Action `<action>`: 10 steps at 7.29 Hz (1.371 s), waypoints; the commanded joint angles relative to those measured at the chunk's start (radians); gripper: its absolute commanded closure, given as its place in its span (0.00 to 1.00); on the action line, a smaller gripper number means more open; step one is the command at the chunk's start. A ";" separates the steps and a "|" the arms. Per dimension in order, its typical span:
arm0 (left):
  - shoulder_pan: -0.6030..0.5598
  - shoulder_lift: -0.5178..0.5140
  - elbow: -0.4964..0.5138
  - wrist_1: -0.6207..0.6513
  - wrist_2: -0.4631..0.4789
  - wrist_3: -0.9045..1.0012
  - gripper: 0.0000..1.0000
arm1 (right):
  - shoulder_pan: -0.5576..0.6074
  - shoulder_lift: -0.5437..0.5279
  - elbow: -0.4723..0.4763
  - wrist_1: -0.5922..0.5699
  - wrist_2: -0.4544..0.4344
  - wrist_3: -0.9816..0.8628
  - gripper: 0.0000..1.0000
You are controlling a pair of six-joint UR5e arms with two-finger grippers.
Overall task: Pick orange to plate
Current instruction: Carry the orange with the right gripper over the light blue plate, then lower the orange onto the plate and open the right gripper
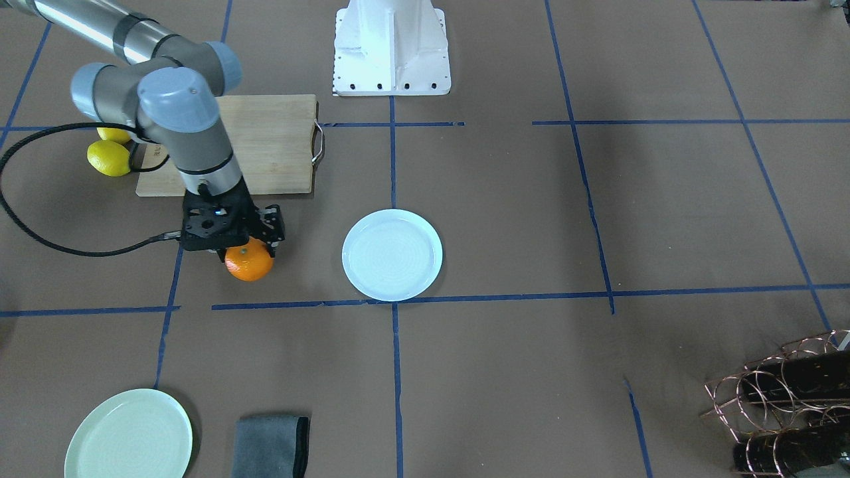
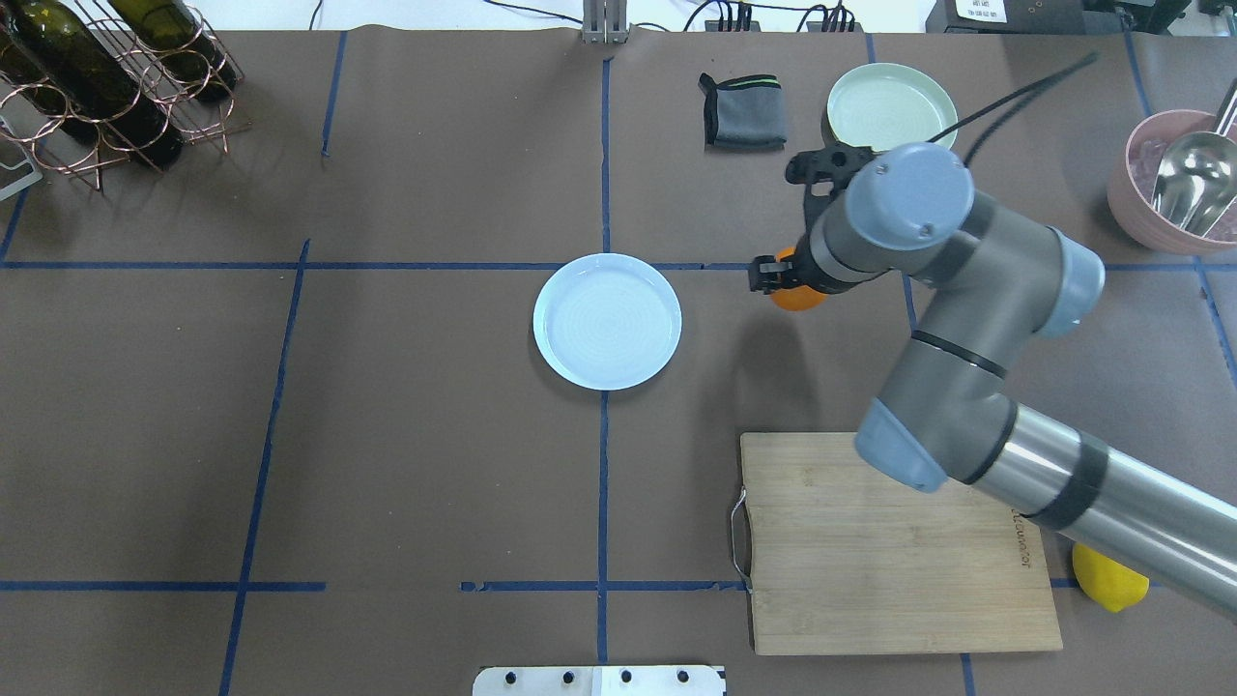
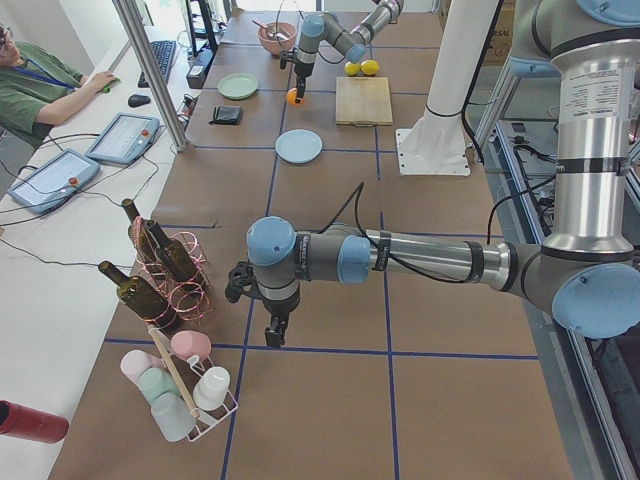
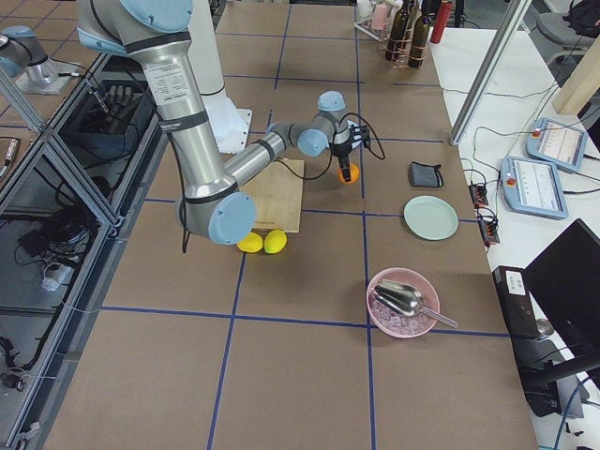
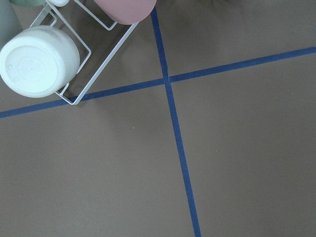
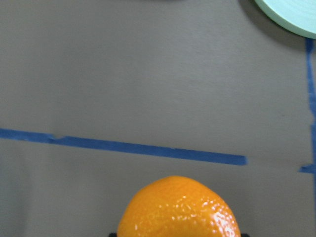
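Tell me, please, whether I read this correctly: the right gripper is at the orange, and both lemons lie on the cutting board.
Not quite. The lemons lie on the table beside the cutting board, not on it; the exterior right view shows this. The right gripper is indeed at the orange.

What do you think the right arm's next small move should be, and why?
Probably carry the orange sideways to above the plate. The right gripper seems closed on the orange, and the plate lies empty and apart from it, so only the transfer looks left to do.
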 commanded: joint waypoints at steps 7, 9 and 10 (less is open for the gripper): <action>0.002 -0.009 0.001 -0.003 -0.002 0.000 0.00 | -0.171 0.361 -0.336 -0.060 -0.141 0.291 0.42; 0.002 -0.009 0.003 -0.003 -0.002 0.000 0.00 | -0.184 0.371 -0.338 -0.059 -0.178 0.297 0.00; 0.002 -0.009 0.003 -0.003 -0.002 0.000 0.00 | -0.181 0.384 -0.332 -0.049 -0.178 0.295 0.00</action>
